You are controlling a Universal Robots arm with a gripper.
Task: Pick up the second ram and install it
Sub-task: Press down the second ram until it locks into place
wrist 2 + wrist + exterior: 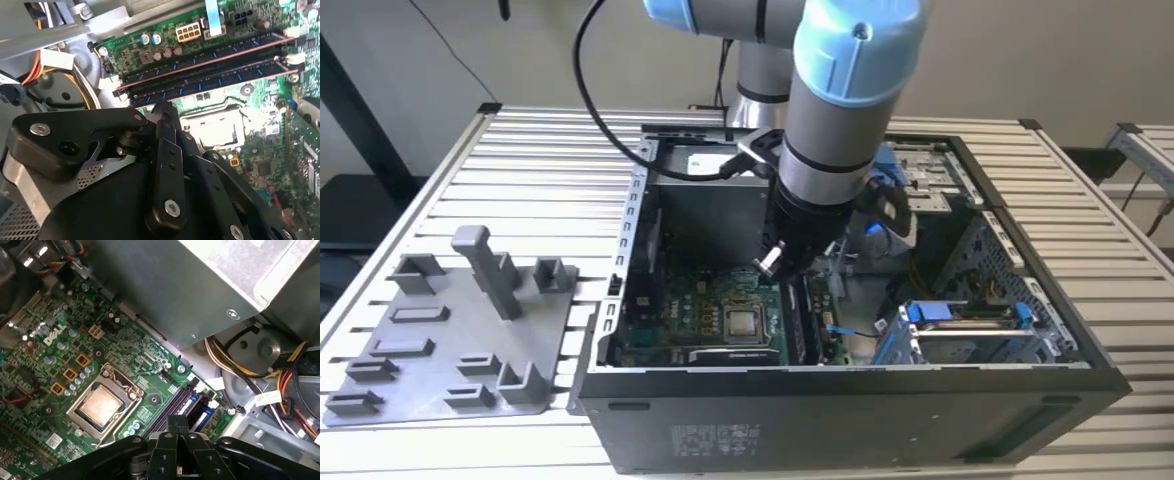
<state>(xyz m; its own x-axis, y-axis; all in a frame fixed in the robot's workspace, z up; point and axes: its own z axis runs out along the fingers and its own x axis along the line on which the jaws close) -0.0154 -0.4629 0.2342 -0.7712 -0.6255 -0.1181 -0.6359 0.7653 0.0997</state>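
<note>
Two long dark blue ram sticks stand side by side in the motherboard slots. The one nearer the processor socket (215,80) ends just beside my fingertips, and the other (200,56) lies behind it. I cannot tell which of them is the second ram. My gripper (162,106) is shut with nothing between its fingers, tips low over the slot ends (186,407). The first wrist view shows the gripper (177,421) with its fingers pressed together. In the exterior view the gripper (774,262) reaches down into the open computer case above the green motherboard (720,325).
The grey power-supply box (200,285) and its cable bundle (280,390) crowd one side of the slots. The processor socket (102,405) sits on the other. A blue drive cage (974,320) fills the case at the exterior view's right. A grey holder tray (454,330) lies outside the case at the exterior view's left.
</note>
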